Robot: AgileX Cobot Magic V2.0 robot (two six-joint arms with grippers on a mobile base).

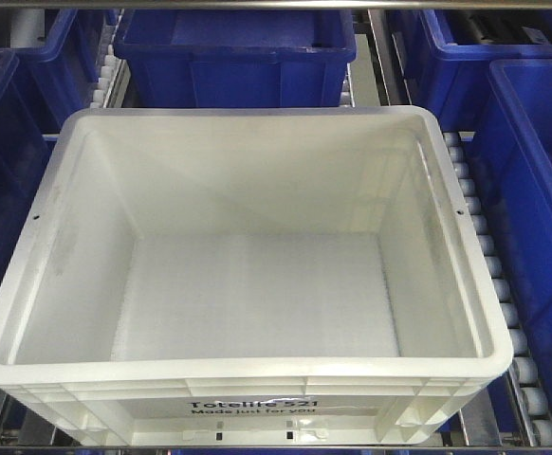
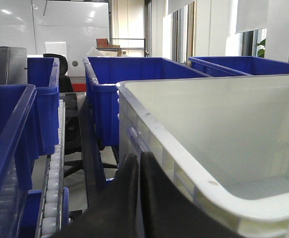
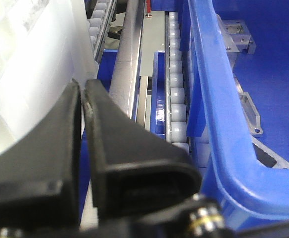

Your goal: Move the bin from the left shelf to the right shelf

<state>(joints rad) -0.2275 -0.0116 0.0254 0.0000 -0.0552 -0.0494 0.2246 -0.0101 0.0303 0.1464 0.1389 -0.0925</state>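
White bin (image 2: 219, 148) beside closed jaws

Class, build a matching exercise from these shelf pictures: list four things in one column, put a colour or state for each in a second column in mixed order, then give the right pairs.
Things:
1. bin
2. tote behind the bin
3. roller wheels
4. left gripper

Descriptions:
A. dark blue
B. black, fingers pressed together
C. white, empty, black print on its front
D. small, pale, in a row along the lane

Pairs: 1-C, 2-A, 3-D, 4-B
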